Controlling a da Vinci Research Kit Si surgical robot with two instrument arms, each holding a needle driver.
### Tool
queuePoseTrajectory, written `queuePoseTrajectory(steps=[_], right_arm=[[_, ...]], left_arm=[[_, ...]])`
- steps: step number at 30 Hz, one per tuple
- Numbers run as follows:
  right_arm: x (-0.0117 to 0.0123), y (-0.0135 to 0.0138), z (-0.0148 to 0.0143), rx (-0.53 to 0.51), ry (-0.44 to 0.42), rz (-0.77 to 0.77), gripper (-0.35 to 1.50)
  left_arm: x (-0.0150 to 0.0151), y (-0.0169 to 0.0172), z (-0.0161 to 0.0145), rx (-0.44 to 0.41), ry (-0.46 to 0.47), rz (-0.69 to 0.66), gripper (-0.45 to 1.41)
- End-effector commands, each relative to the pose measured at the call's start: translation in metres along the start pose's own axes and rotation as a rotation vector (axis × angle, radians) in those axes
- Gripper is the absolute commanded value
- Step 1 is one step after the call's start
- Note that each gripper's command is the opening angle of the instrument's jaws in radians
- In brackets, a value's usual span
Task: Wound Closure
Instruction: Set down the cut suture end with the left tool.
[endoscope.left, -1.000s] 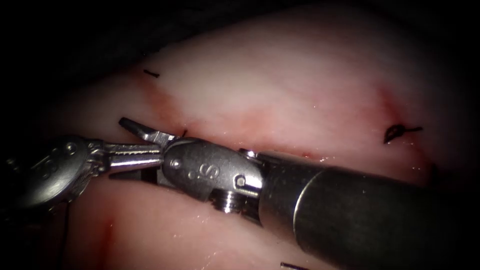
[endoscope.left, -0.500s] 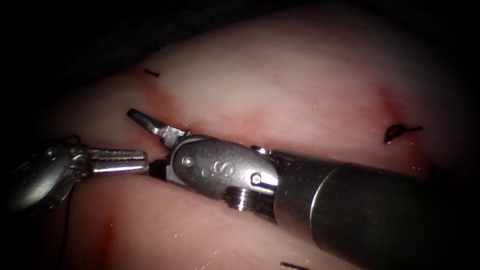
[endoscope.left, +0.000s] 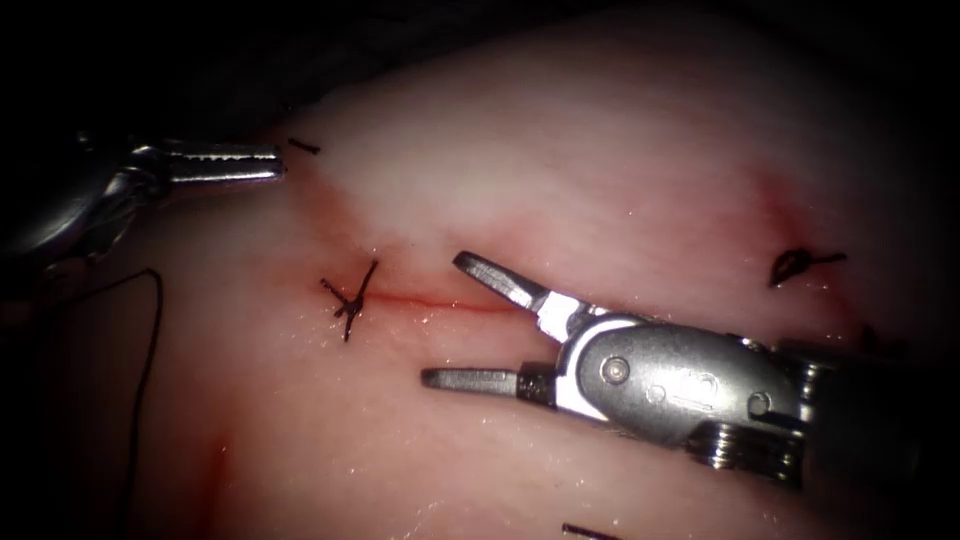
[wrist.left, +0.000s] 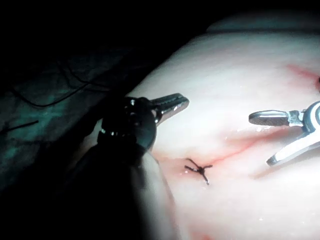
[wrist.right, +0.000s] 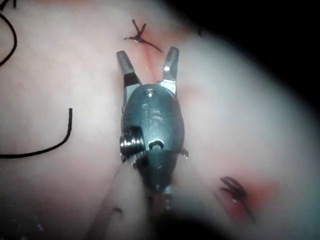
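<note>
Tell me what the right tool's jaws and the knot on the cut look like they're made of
The right tool looks like polished metal: silvery, with bright glints; its jaws are open and hold nothing. The knot looks like thin dark matte thread, probably synthetic suture, with short stiff cut ends sticking out; the exact fibre can't be told.

Silver wristed pincer (endoscope.left: 470, 320), ridged screw, dark shaft (endoscope.left: 860, 430)

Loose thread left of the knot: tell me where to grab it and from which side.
Take the thread on its straight run lying on the tissue, left of the knot, from above, jaws across the strand; the bend higher up is probably harder to square to. The left tool, shut and empty, is nearest; the right tool is open, empty.
</note>
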Motion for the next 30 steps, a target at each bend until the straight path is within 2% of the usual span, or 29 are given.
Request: queuePoseTrajectory(steps=[1,6,8,14,15,18,19,22,26,30], right_arm=[[0.0,0.0006,-0.0003,-0.005,-0.007,-0.001,1.37],[-0.0006,0.0013,-0.0024,-0.033,-0.036,0.002,1.25],[-0.0007,0.0014,-0.0024,-0.038,-0.04,0.002,1.23],[-0.0005,0.0013,-0.002,-0.042,-0.041,0.003,1.21],[-0.0005,0.0013,-0.0019,-0.042,-0.042,0.003,1.21],[-0.0005,0.0013,-0.0019,-0.043,-0.042,0.004,1.21],[-0.0005,0.0013,-0.0018,-0.044,-0.042,0.004,1.2],[-0.0004,0.0012,-0.0016,-0.046,-0.043,0.004,1.2],[-0.0004,0.0011,-0.0015,-0.047,-0.043,0.004,1.2],[-0.0005,0.001,-0.0015,-0.047,-0.042,0.003,1.2]], left_arm=[[-0.0002,-0.0016,0.0009,-0.002,-0.013,0.009,-0.45],[-0.0044,-0.0045,0.0027,-0.009,-0.052,-0.026,-0.45],[-0.0068,-0.0055,0.0026,-0.023,-0.076,-0.064,-0.45],[-0.0111,-0.0066,0.0013,-0.033,-0.157,-0.123,-0.45],[-0.0119,-0.0067,0.001,-0.041,-0.179,-0.147,-0.37],[-0.0135,-0.0064,0.0001,-0.05,-0.231,-0.26,0.2],[-0.0141,-0.006,-0.0006,-0.055,-0.258,-0.304,0.34],[-0.0141,-0.0057,-0.002,-0.069,-0.353,-0.367,0.36],[-0.0135,-0.0055,-0.0028,-0.041,-0.473,-0.36,0.36],[-0.0123,-0.0058,-0.0028,0.0,-0.523,-0.362,0.39]])
